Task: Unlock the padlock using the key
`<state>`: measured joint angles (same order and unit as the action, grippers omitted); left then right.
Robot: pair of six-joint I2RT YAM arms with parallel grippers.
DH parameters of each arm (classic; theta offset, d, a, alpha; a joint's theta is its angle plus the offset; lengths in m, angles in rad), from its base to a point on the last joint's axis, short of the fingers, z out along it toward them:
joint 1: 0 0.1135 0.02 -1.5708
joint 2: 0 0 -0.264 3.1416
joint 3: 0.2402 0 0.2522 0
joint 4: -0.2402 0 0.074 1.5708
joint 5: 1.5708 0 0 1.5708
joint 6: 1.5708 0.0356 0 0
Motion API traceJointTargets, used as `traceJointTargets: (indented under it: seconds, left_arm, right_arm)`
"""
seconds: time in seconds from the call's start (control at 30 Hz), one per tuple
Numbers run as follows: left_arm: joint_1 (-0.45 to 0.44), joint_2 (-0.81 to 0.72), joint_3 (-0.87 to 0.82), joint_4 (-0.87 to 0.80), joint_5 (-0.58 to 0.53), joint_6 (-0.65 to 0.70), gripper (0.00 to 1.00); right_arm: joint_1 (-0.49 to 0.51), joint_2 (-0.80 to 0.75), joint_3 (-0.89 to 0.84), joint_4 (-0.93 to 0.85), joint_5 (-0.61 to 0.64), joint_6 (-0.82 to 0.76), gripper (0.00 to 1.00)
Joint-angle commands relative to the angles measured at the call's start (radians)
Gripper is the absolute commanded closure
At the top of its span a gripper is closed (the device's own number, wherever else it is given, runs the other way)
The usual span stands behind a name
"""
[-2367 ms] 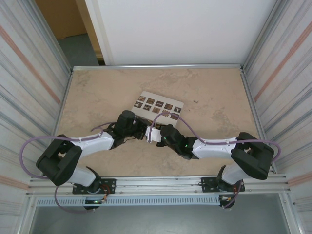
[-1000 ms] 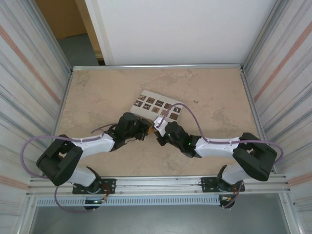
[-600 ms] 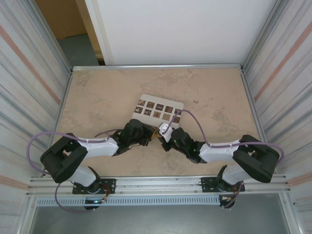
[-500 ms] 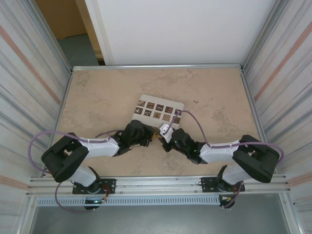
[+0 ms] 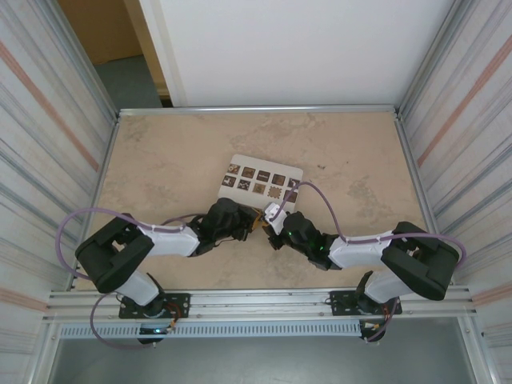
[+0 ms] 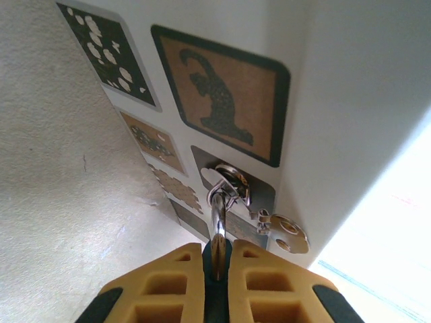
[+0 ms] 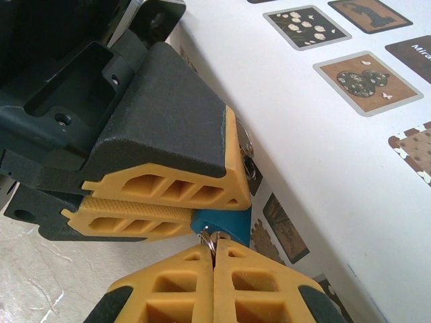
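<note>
The padlock point(image 7: 225, 221) is a small blue block pinched between the yellow fingers point(image 7: 175, 185) of my left gripper point(image 5: 250, 225). Its silvery shackle point(image 6: 217, 229) sticks out past the left gripper point(image 6: 217, 252) in the left wrist view, with the box's round metal latch pieces by it. My right gripper point(image 7: 214, 247) is shut on the key point(image 7: 217, 237). Only a sliver of the key and its ring show, right against the blue body. How far the key sits in the lock is hidden. In the top view my right gripper point(image 5: 270, 223) meets the left one tip to tip.
A white box point(image 5: 264, 178) with dark patterned squares lies just beyond the two grippers, and both wrist views look along it point(image 6: 350, 101) point(image 7: 323, 134). The beige tabletop point(image 5: 176, 152) stretches round it inside metal rails and striped side walls.
Over the last seconds both grippers, still joined at the padlock, have drifted slightly right and toward the near edge. The left arm's elbow has swung right. Both grips are unchanged.
</note>
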<state>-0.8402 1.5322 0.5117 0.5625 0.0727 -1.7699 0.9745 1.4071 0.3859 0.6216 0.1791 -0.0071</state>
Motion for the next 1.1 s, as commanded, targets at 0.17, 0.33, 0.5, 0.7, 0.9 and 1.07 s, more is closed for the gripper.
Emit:
traceJointTargets:
  seconds: [0.17,0.33,0.5,0.7,0.9,1.07]
  left_arm:
    - [-0.010,-0.027,-0.019,0.007,0.049,0.012,0.88]
    - [0.003,-0.092,-0.019,-0.080,0.030,0.051,0.79]
    - [0.010,-0.177,-0.029,-0.166,-0.004,0.074,0.63]
    - [0.012,-0.293,-0.006,-0.311,-0.068,0.163,0.52]
    - [0.009,-0.437,0.096,-0.561,-0.188,0.350,0.46]
    - [-0.026,-0.531,0.188,-0.717,-0.324,0.504,0.44]
  right_arm:
    - [-0.031,0.021,-0.004,-0.031,0.067,0.027,1.00]
    - [-0.041,0.015,-0.007,-0.034,0.041,0.035,1.00]
    - [-0.058,-0.001,-0.016,-0.035,0.004,0.055,1.00]
    - [-0.116,-0.042,-0.028,-0.037,-0.119,0.126,1.00]
    - [-0.204,-0.097,-0.040,-0.073,-0.251,0.222,1.00]
    - [-0.270,-0.125,-0.043,-0.132,-0.324,0.324,1.00]
